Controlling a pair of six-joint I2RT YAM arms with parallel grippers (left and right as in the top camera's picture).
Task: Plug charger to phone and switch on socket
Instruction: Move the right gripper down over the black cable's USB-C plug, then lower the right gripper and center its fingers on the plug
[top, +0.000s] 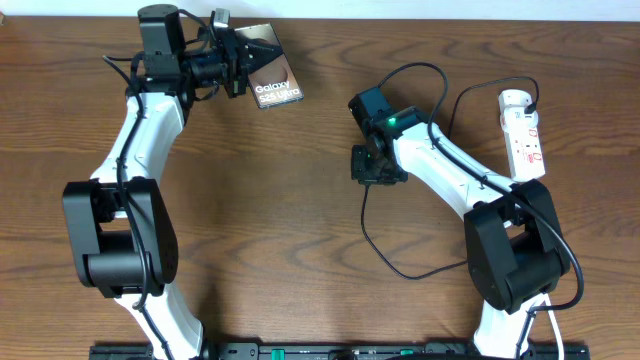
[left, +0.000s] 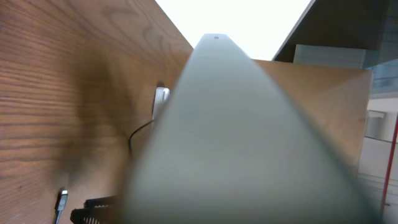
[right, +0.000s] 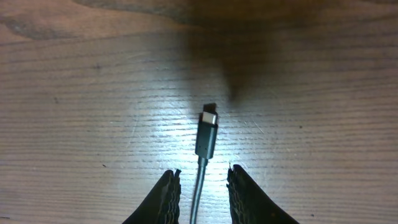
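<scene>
My left gripper (top: 243, 62) is shut on the phone (top: 272, 78), a dark slab with white "Galaxy" lettering, at the table's far left. In the left wrist view the phone (left: 249, 143) is a blurred grey slab filling most of the picture and hiding the fingers. The charger's black cable (top: 365, 225) loops over the table's middle from the white socket (top: 522, 130) at the far right. Its connector tip (right: 207, 134) lies flat on the wood. My right gripper (right: 202, 177) is open just behind the tip, with the cable running between its fingers (right: 168, 196), untouched on either side.
The charger cable makes a wide loop (top: 420, 72) behind the right arm and another towards the front edge (top: 410, 272). From the left wrist, the socket (left: 160, 99) and the connector tip (left: 61, 202) show far off past the phone.
</scene>
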